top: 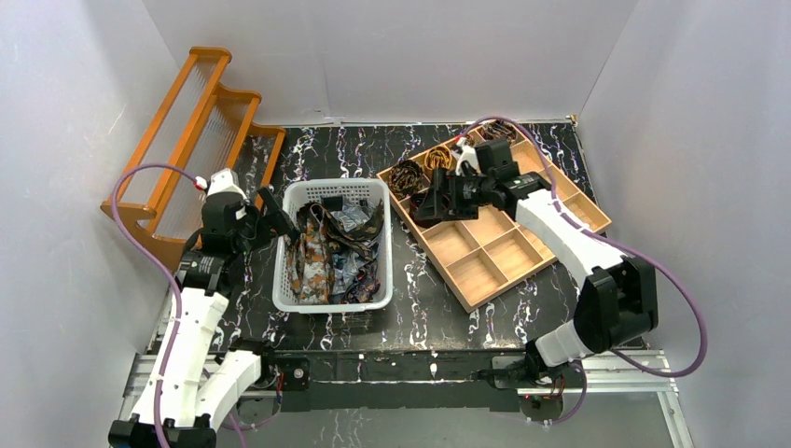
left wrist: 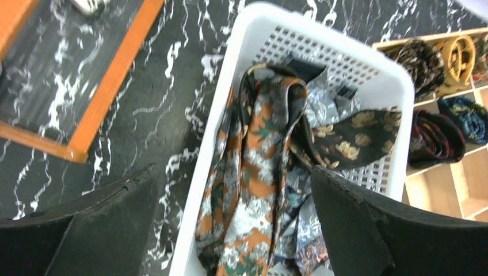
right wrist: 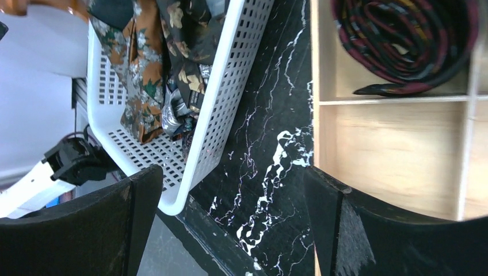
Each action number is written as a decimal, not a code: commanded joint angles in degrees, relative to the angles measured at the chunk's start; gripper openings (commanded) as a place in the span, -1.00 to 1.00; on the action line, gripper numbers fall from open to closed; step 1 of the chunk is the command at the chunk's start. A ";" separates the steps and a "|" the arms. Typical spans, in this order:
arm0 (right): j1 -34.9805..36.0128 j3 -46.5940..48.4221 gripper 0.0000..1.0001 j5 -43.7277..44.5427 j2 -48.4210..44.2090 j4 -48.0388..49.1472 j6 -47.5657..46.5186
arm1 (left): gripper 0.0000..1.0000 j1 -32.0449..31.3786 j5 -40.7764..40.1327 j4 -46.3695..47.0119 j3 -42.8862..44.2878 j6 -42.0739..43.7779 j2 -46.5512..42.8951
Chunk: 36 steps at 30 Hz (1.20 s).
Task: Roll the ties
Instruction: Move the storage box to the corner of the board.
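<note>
Now, L to R: orange rack [top: 201,131] far left. Left gripper [top: 276,217] spread wide, empty, above left rim of white basket [top: 378,280]. Loose ties [top: 322,252] heaped inside; rust-orange tie [left wrist: 247,190] long axis near-to-far, black-gold tie [left wrist: 357,135] draped toward right wall. Right gripper [top: 424,205] also released, empty, over left edge of wooden tray [top: 485,271]. Coiled ties [top: 408,175] sit in far compartments, incl. maroon coil [right wrist: 403,40].

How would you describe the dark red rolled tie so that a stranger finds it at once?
Find the wooden divided tray right of the white basket. In its compartments nearest the basket lie rolled ties. The dark red striped tie sits beside the blue tie; the gold tie and the brown tie lack its red stripes.
</note>
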 commanded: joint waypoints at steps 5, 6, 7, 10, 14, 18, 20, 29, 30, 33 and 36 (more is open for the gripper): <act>5.83 -0.97 0.92 -0.27 7.29 7.45 1.79 | 0.97 0.13 1.62 -5.46 -4.31 -3.58 -5.12; 6.61 -0.80 0.91 -0.61 8.32 7.98 2.06 | 0.97 0.13 1.34 -5.87 -4.44 -3.34 -5.35; 7.38 -0.66 0.89 -0.47 9.30 8.58 2.25 | 0.97 0.13 0.94 -6.45 -4.47 -3.00 -5.56; 8.92 -0.52 0.86 1.51 11.65 10.83 3.91 | 0.97 0.13 -0.58 -8.04 -4.39 -2.17 -6.09; 9.28 -2.52 0.87 2.29 13.29 16.89 7.23 | 0.97 0.13 -1.18 -8.86 -4.60 -2.09 -6.78; 9.56 -2.36 0.90 3.05 15.43 20.68 9.53 | 0.97 0.13 -0.88 -8.88 -4.62 -2.20 -6.77; 9.58 -1.70 0.90 3.69 16.86 21.44 10.23 | 0.97 0.13 -0.93 -8.88 -4.57 -2.20 -6.74; 9.67 1.71 0.94 13.29 22.94 24.89 10.57 | 0.97 0.13 -0.42 -8.88 -4.12 -3.28 -6.31; 9.63 2.23 0.94 14.76 23.80 25.22 10.10 | 0.97 0.13 -0.16 -8.91 -4.08 -3.37 -6.32; 9.37 5.49 0.96 16.83 26.51 23.65 7.83 | 0.97 0.13 0.31 -9.21 -4.00 -3.72 -6.56; 8.77 8.40 0.96 14.26 27.79 22.65 6.10 | 0.97 0.13 0.48 -9.47 -4.01 -4.03 -6.94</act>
